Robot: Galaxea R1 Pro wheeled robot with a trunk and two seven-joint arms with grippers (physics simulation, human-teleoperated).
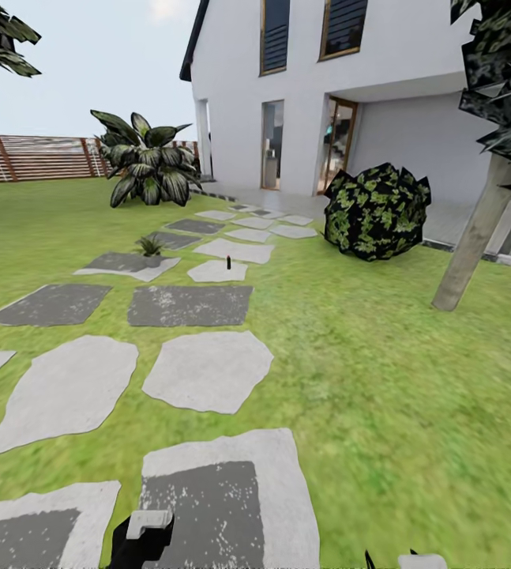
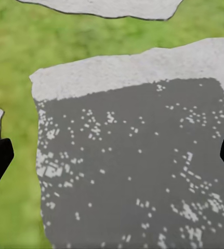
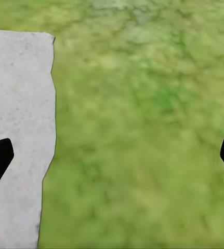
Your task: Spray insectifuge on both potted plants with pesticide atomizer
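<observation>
1. The step in hand looks like the approach: one potted plant (image 1: 151, 246) sits left of centre in the head view, on a grey stepping stone (image 1: 126, 264).
2. A small dark upright object (image 1: 228, 261) (possibly the atomizer) stands just right of it.
3. Left end effector (image 2: 112, 158) and right end effector (image 3: 112, 158) are both spread wide, empty.
4. Next: drive closer along the stones.

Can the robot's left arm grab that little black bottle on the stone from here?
Probably not yet. The black bottle stands far up the path on a white stone, while the left gripper hangs open over a near grey stone.
</observation>
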